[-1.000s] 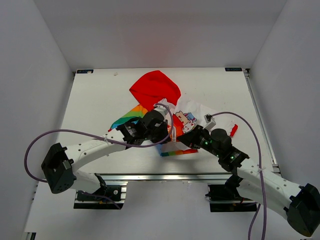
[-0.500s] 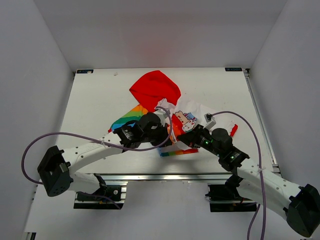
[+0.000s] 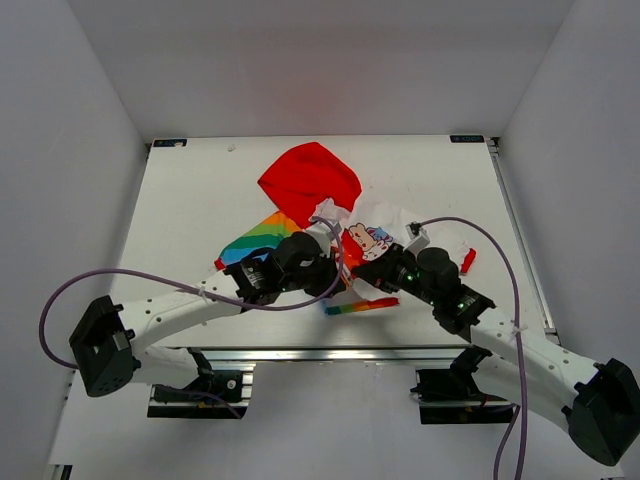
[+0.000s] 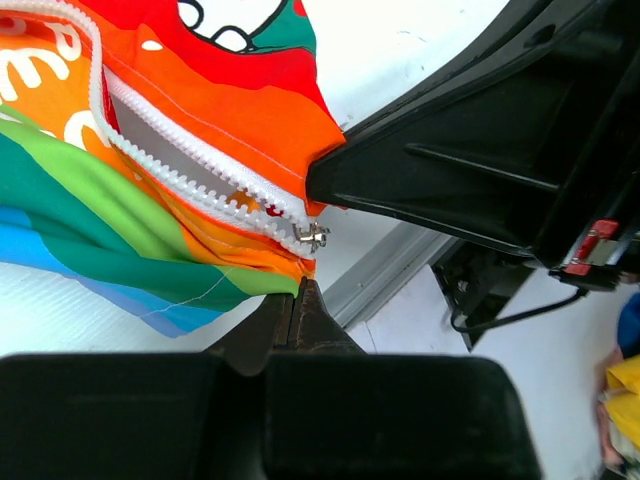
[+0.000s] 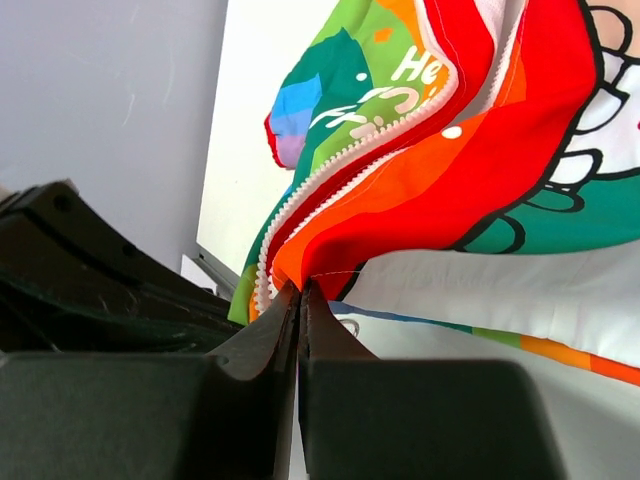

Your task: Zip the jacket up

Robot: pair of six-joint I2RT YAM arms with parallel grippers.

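The jacket (image 3: 309,179) lies mid-table, its red hood far from me and its rainbow hem near the front edge. My left gripper (image 3: 337,282) is shut, its tips pinching the hem's bottom corner (image 4: 290,272) just under the small metal zipper slider (image 4: 312,236). The white zipper teeth (image 4: 180,170) part above the slider. My right gripper (image 3: 359,275) is shut on the orange-red front edge (image 5: 318,262) of the jacket beside the zipper teeth (image 5: 352,150). The two grippers sit almost against each other at the hem. A red cuff (image 3: 468,262) shows at the right.
An aluminium rail (image 3: 330,352) runs along the table's front edge, close behind the grippers. White walls enclose the table on three sides. Purple cables (image 3: 150,275) loop over both arms. The right gripper's black body (image 4: 480,170) fills the left wrist view's upper right.
My right gripper has closed on the jacket's front edge. Both arms have moved a little, and the hem is about where it was.
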